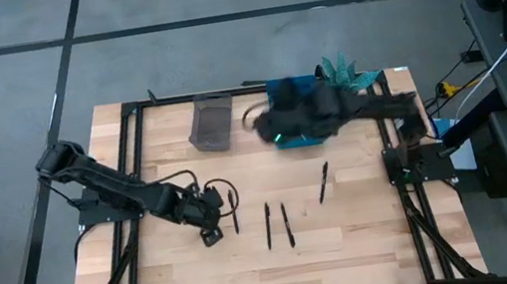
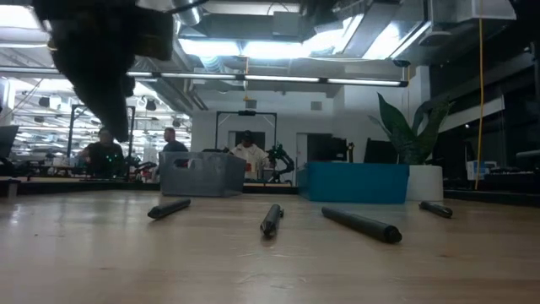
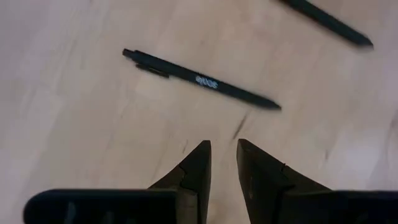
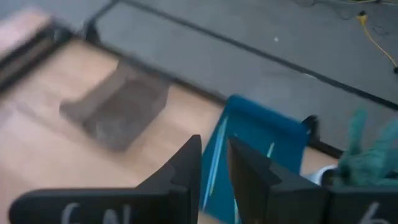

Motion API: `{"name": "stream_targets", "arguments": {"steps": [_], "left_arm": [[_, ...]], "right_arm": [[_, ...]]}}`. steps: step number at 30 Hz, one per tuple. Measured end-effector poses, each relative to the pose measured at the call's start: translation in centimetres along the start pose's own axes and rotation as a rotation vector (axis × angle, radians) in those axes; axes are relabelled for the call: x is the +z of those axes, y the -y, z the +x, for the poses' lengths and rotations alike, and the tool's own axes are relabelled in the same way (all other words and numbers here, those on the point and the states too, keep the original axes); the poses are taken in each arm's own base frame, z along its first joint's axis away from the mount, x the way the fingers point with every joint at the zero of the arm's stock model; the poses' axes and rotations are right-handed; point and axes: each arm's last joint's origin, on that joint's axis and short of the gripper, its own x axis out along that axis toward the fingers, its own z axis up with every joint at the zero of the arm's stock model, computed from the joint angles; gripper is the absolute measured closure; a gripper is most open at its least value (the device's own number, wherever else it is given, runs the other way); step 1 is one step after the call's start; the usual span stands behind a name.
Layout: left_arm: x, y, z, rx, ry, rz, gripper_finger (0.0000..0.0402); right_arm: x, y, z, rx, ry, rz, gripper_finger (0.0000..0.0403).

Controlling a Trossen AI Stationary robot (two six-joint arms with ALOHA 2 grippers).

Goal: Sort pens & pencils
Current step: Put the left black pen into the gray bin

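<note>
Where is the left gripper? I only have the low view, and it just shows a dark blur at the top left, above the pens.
Observer: The left gripper hovers over the wooden table, beside the leftmost black pen, holding nothing.
Operator: And the right one?
Observer: The right gripper is above the blue plastic bin, fingers slightly parted and empty.
Operator: Anything in that bin?
Observer: A couple of thin light sticks, too blurred to identify.
</note>
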Motion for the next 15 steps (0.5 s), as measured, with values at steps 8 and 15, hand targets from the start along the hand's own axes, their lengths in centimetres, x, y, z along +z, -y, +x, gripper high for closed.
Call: {"name": "stream_targets", "arguments": {"steps": [8,15], "left_arm": [[1.5,-1.3,1.6,0.043,-0.016,-0.324,0.0329],[4.3,-0.9,1.7,-0.132,0.15,-0.537,0.0329]], "right_arm": [[3.0,5.4,-2.7,0.016,0.074,0.091,0.0325],[3.7,6.5,-2.7,-0.045,0.129,-0.062,0.0325]]}}
